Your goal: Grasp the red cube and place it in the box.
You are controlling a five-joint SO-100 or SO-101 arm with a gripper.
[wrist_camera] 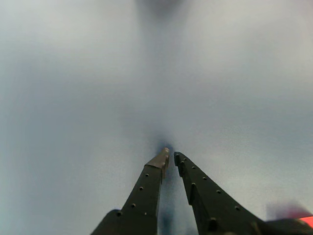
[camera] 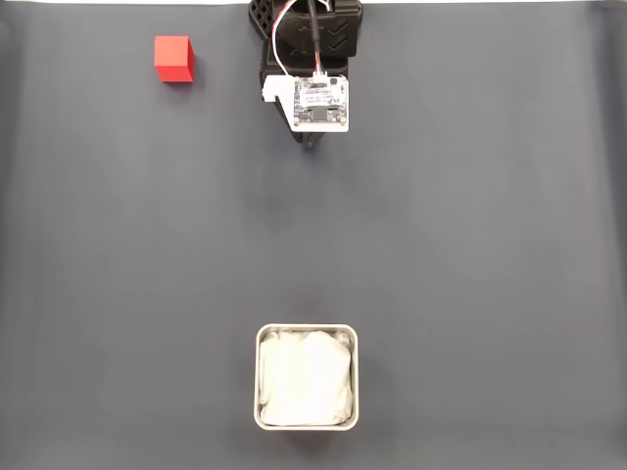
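- Nothing of the task done yet: red cube point(camera: 173, 59) sitting untouched on the dark mat point(camera: 470, 245) at the upper left of the fixed view, well apart from everything else
- Box point(camera: 307, 421) waiting at the bottom centre of that view, holding only its crumpled white lining point(camera: 306, 377) — no cube inside
- Gripper point(wrist_camera: 172, 154) hanging empty over bare mat in the wrist view, the two dark fingers point(wrist_camera: 146, 188) drawn nearly together with only a thin gap at the tips, clenched on nothing
- Arm sitting folded at the top centre of the fixed view, a white circuit board point(camera: 321, 100) facing upward on it, cube off to its left there
- Whole job still remaining, judging from this: reaching across to the cube, opening, closing on it, carrying it down the mat, releasing over the box
- Nothing lying between arm and cube, or cube and box — path looking open
- Red blur showing at the lower right corner of the wrist view, too smeared to identify
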